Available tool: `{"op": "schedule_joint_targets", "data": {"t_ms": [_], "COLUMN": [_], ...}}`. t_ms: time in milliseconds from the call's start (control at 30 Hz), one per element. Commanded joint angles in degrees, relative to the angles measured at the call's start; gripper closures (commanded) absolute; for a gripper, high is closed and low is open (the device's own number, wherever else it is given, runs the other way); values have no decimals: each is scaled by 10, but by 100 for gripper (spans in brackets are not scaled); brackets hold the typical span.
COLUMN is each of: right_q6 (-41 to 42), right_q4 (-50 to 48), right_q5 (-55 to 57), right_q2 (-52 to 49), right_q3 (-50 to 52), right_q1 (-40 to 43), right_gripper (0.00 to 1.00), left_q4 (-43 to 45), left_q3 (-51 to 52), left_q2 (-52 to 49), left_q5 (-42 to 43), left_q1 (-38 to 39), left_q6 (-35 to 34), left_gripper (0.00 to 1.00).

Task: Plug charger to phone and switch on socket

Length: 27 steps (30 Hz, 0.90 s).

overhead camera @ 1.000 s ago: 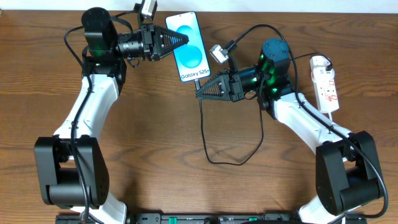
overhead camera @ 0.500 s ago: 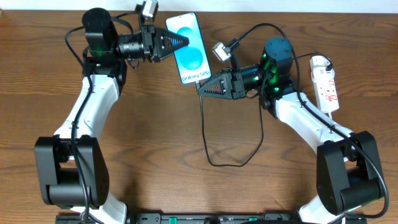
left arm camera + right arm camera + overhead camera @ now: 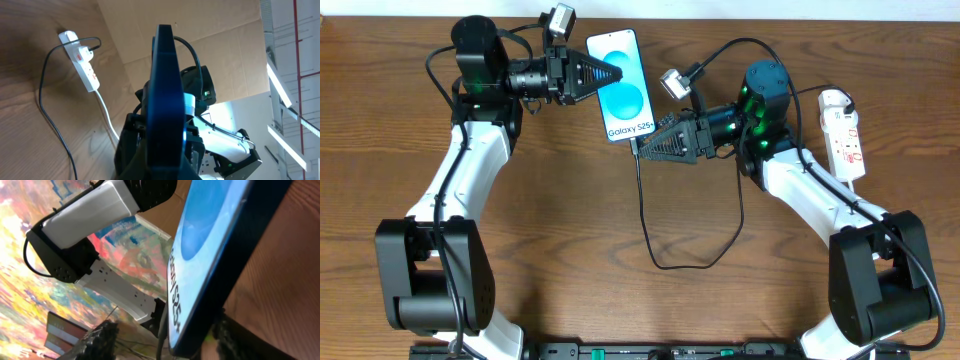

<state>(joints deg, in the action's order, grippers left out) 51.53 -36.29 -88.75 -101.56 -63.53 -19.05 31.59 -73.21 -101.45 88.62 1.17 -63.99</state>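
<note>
Two phone (image 3: 626,95) edges met — left fingers (image 3: 600,72) long side, right fingers (image 3: 662,146) bottom.

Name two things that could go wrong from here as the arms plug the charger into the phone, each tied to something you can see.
1. The left gripper holds the phone by one long edge only, so a push from the right gripper at its bottom end could twist it or make it slip.
2. The charger loops slack below the right gripper, so it might snag when that gripper moves to the socket.
</note>
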Motion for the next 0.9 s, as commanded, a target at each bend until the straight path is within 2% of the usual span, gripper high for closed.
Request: {"op": "schedule_joint_targets", "data": {"t_ms": [0, 67, 300, 867], "right_q6": [-20, -25, -25, -99], "right_q4": [-1, 1, 2, 136], "right_q5": [-6, 0, 31, 96], "right_q2": [10, 10, 10, 10], "right_q3": [8, 12, 42, 64], "right_q1": [-4, 0, 19, 57], "right_gripper": [29, 21, 15, 16], "left_q4": [6, 6, 6, 0], "left_q3": [-1, -1, 16, 64], "left_q2": [12, 11, 10, -26], "left_q5": [14, 14, 14, -25], "left_q1": [-3, -3, -3, -3], "left_q6": [14, 18, 47, 66], "left_gripper": [92, 93, 93, 93]}}
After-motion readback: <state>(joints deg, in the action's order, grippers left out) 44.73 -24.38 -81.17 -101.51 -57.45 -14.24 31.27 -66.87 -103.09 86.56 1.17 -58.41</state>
